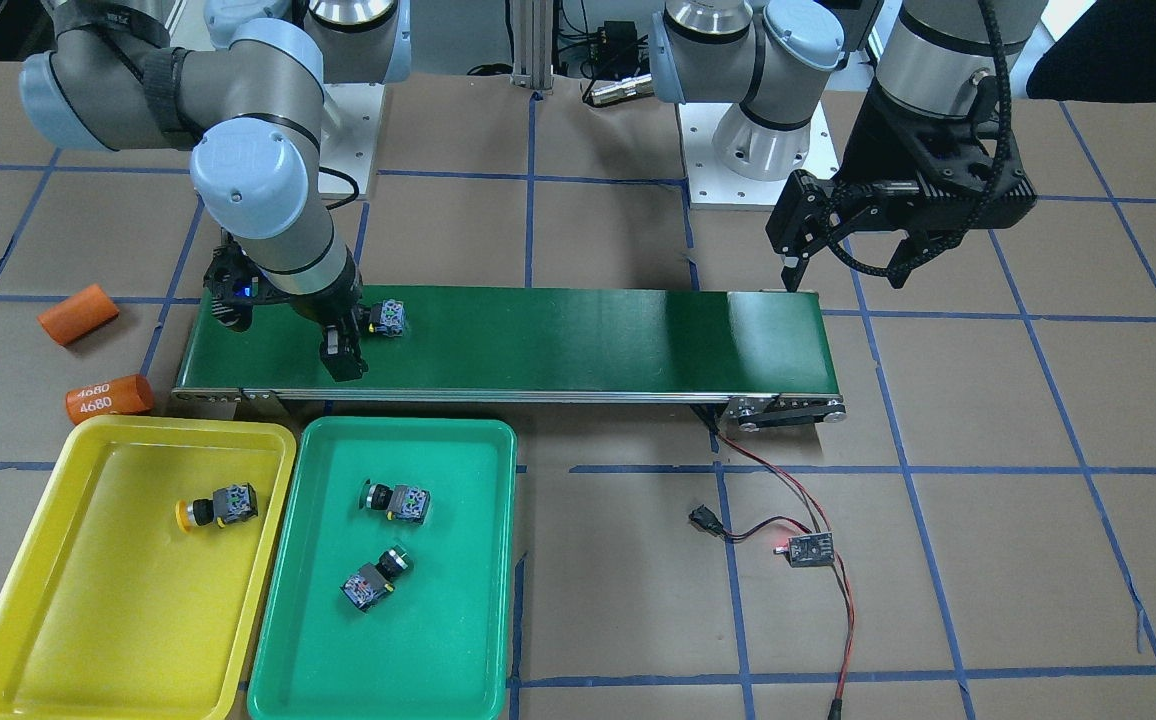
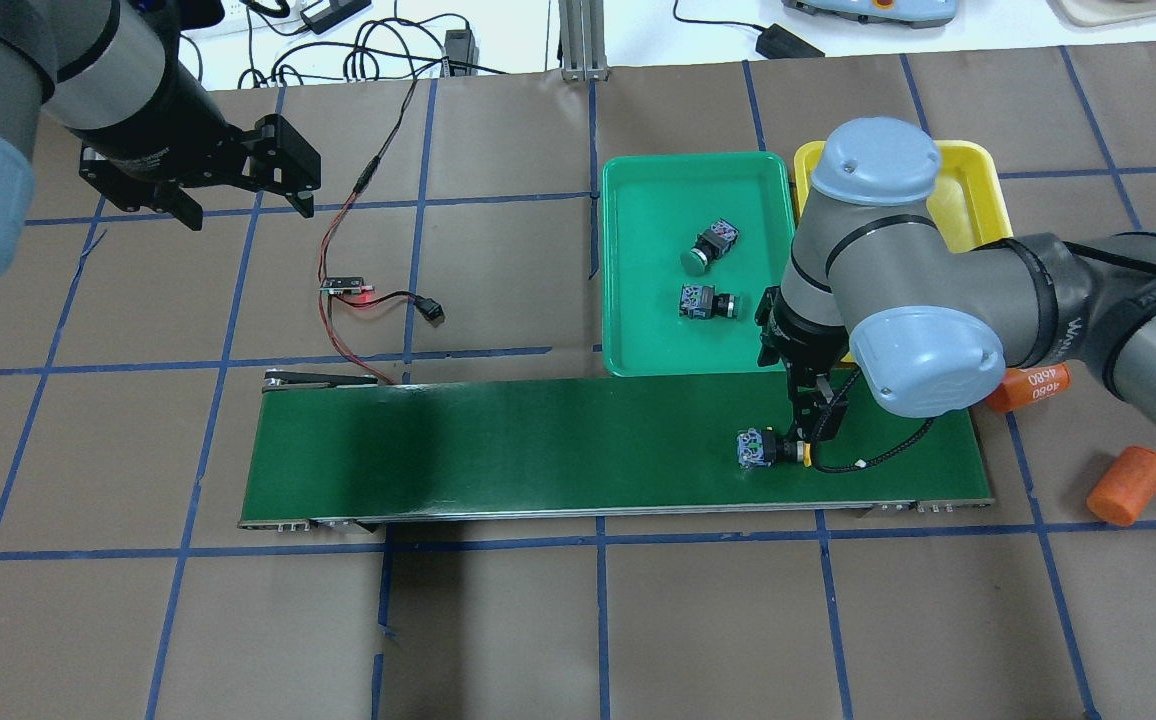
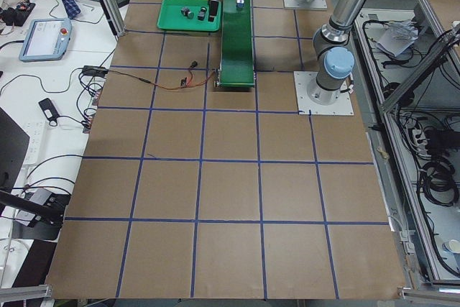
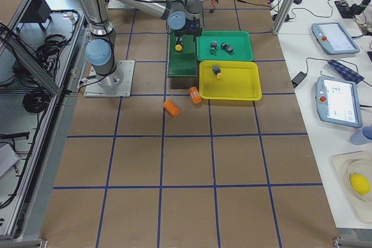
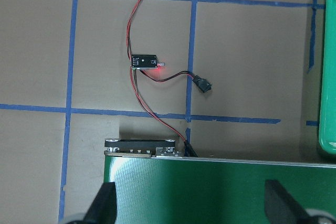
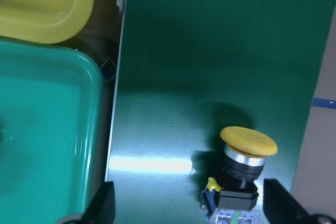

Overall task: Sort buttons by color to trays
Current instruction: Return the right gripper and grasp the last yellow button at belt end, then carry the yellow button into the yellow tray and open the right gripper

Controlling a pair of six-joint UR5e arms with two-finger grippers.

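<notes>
The right hand [image 6: 191, 205] hangs over the belt [image 1: 588, 340] with its two fingers spread wide apart and nothing held. In its wrist view, the yellow button on the belt [image 6: 244, 171] lies on its side between the fingers. It is nearer the finger at 3 o'clock and touches neither. Its domed cap points to 12 o'clock and its blocky body to 6 o'clock. In the overhead view, this button sits at about 8 o'clock from the fingertips, just beside them. In the front-facing view, the yellow tray [image 1: 88, 600] lies on the desk [image 1: 1038, 500] at about 7 o'clock from this hand. It holds the other yellow button [image 1: 221, 506] on its side. The green tray [image 1: 438, 640] lies at about 6 o'clock, its long side just beside the yellow tray. It holds the two green buttons [image 1: 396, 501] [image 1: 375, 579], close beside each other. Two orange cylinders [image 1: 78, 313] [image 1: 108, 398] lie on the desk at 9 o'clock from the belt's end. The left hand [image 5: 191, 203] is also open and empty. It hovers over the far end of the belt, well apart from every button. A small circuit board [image 5: 144, 62] with a red light lies on the desk at 12 o'clock in that wrist view.
</notes>
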